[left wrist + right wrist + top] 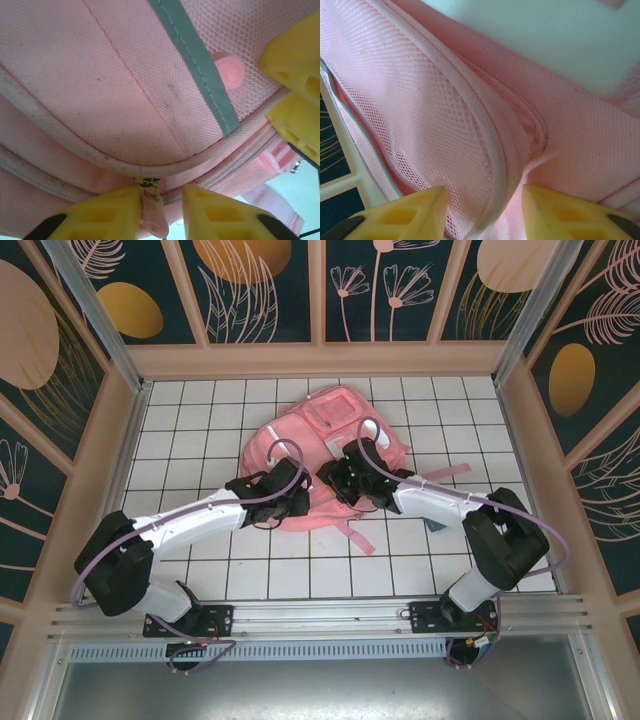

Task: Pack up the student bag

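The student bag (335,425), a large pink backpack, lies flat on the white tiled table, and both arms reach onto its near edge. My left gripper (295,498) (162,212) is open but narrow. A pink zipper pull (154,217) hangs between its yellow fingers, resting against the left one with a gap to the right one. A grey strip (200,65) crosses the bag's front above it. My right gripper (342,480) (485,212) is open, its fingers on either side of a fold of the bag's pink mesh pocket edge (495,165). Its yellow fingers (295,75) also appear in the left wrist view.
A pink strap (357,537) trails off the bag toward the near edge. A small dark blue item (438,531) lies partly under my right arm. Patterned walls enclose the table on three sides. Bare tiles lie left and right of the bag.
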{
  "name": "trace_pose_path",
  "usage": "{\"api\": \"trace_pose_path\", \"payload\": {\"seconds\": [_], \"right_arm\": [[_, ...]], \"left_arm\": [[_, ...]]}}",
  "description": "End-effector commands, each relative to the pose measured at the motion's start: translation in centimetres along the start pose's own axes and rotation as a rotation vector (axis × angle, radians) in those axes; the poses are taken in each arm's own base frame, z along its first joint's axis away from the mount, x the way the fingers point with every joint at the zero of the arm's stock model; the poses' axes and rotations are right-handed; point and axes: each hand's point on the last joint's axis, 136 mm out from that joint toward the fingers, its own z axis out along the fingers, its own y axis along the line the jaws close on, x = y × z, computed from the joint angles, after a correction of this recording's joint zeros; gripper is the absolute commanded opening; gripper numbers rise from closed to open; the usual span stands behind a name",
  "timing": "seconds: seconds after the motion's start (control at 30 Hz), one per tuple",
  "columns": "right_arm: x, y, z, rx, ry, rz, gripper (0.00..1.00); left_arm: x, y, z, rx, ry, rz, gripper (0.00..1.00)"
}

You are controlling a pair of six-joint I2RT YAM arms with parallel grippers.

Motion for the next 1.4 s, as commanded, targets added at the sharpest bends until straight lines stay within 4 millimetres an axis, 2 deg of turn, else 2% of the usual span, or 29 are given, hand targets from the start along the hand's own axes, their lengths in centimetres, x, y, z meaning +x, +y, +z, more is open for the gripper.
{"api": "trace_pose_path", "payload": {"seconds": [0.0,0.07,0.23,0.37,0.5,0.73,0.87,0.97,1.0,1.07,1.1,1.2,1.27,1.37], "right_arm": [[-0.6,1.6,0.1,-0.037,-0.007,-0.013,0.40],[-0.7,1.5,0.1,-0.032,-0.013,-0.017,0.35],[-1.2,1.0,0.1,0.000,-0.040,-0.027,0.24],[-2.0,0.7,-0.3,0.044,-0.087,-0.060,0.10],[-3.7,0.6,-1.3,0.094,-0.164,-0.145,0.03],[-7.8,-1.0,-3.0,0.185,-0.213,-0.310,0.00],[-8.5,-1.5,-3.5,0.194,-0.197,-0.355,0.00],[-8.3,-1.3,-3.6,0.191,-0.170,-0.403,0.00],[-9.0,-1.4,-3.9,0.191,-0.176,-0.403,0.00],[-9.4,-1.1,-4.1,0.176,-0.164,-0.413,0.00],[-9.5,-0.9,-4.2,0.168,-0.160,-0.418,0.00],[-9.2,-0.2,-4.1,0.130,-0.135,-0.420,0.00],[-9.1,0.3,-4.1,0.098,-0.118,-0.413,0.00],[-9.0,1.7,-4.4,0.028,-0.101,-0.401,0.00]], "left_arm": [[0.3,0.5,0.1,-0.044,0.014,0.000,0.24],[-0.9,0.1,-0.6,-0.047,-0.022,-0.002,0.19],[-1.9,0.7,-1.5,-0.086,-0.073,0.006,0.01],[-2.4,1.1,-2.1,-0.107,-0.098,0.028,0.00],[-2.8,1.5,-2.7,-0.128,-0.116,0.059,0.00],[-4.3,2.4,-3.1,-0.163,-0.164,0.090,0.00],[-6.5,4.1,-3.1,-0.171,-0.205,0.061,0.00],[-8.6,4.9,-3.0,-0.138,-0.242,0.045,0.00],[-9.1,4.6,-3.0,-0.118,-0.248,0.054,0.00],[-9.3,2.5,-3.0,-0.019,-0.232,0.126,0.00],[-9.1,1.3,-3.0,0.046,-0.215,0.160,0.02],[-7.8,-1.3,-3.0,0.192,-0.173,0.250,0.23],[-7.2,-2.3,-3.2,0.245,-0.169,0.299,0.33],[-5.7,-3.0,-2.5,0.307,-0.130,0.353,0.42]]}}
